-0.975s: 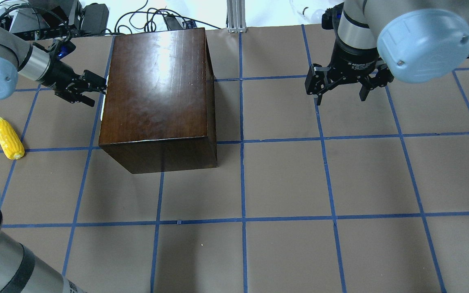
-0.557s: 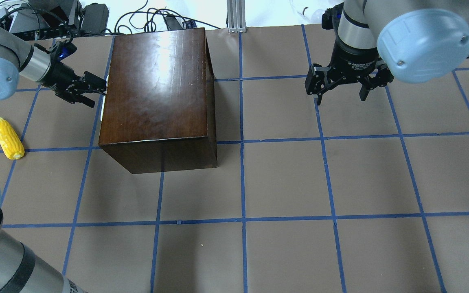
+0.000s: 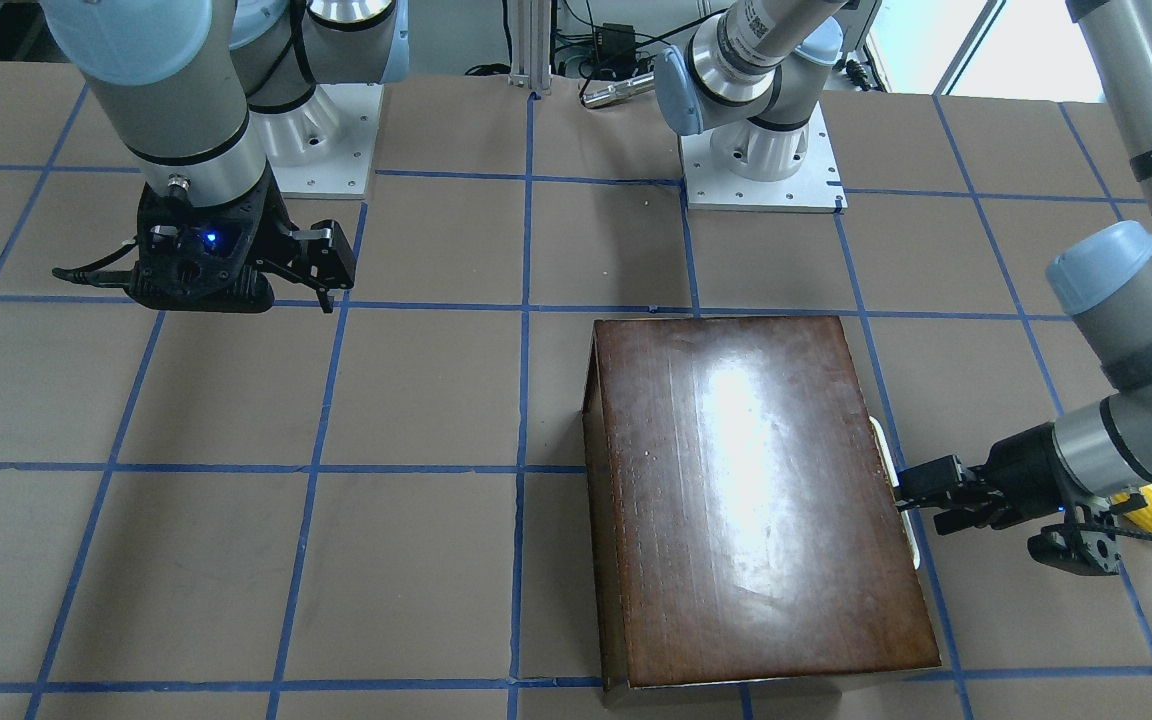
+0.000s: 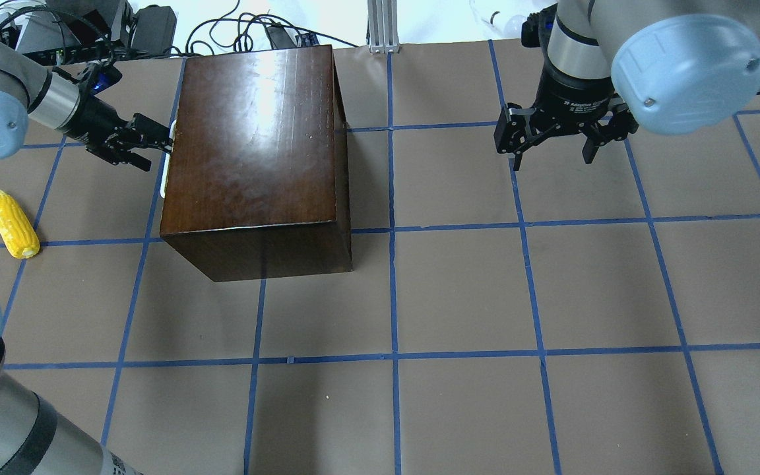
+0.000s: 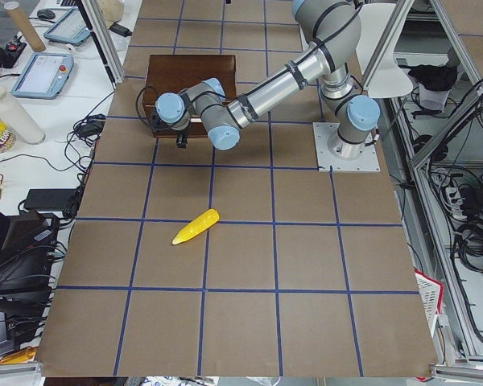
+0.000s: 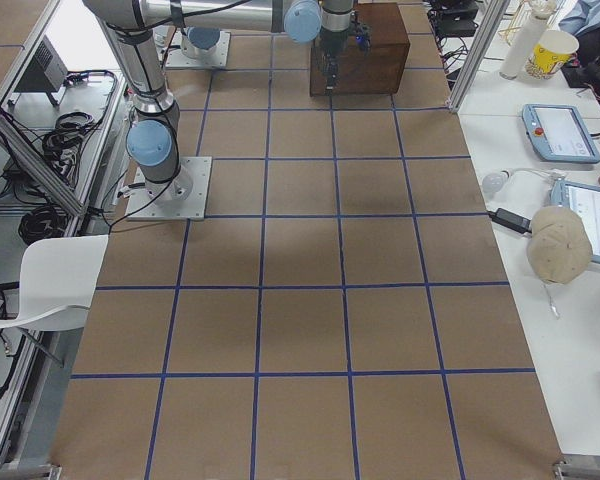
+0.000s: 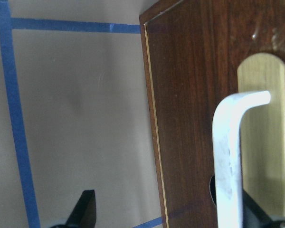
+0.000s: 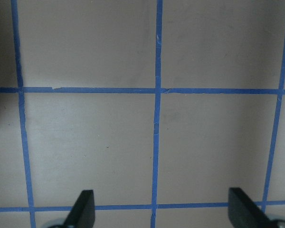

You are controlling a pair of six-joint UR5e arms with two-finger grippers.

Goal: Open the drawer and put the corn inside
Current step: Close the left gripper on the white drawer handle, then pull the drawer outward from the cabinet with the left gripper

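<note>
The glossy dark-brown box (image 4: 254, 145) stands at the table's far left, and its drawer is shut. In the left wrist view the drawer's dark front panel (image 7: 194, 95) carries a white bent handle (image 7: 228, 156) over a brass plate. My left gripper (image 4: 156, 140) is open at that face, with the handle between its fingers and close to one of them; it also shows in the left wrist view (image 7: 171, 211). The yellow corn (image 4: 15, 223) lies on the table left of the box, behind my left arm. My right gripper (image 4: 555, 148) hangs open and empty over the table at the far right.
The brown table cover (image 4: 459, 297) carries a blue tape grid. Cables and equipment (image 4: 90, 26) lie beyond the far edge behind the box. The two arm bases (image 3: 761, 150) stand on the robot's side.
My left gripper has stayed at the box's drawer face. The right arm, the box and the corn have not moved.
</note>
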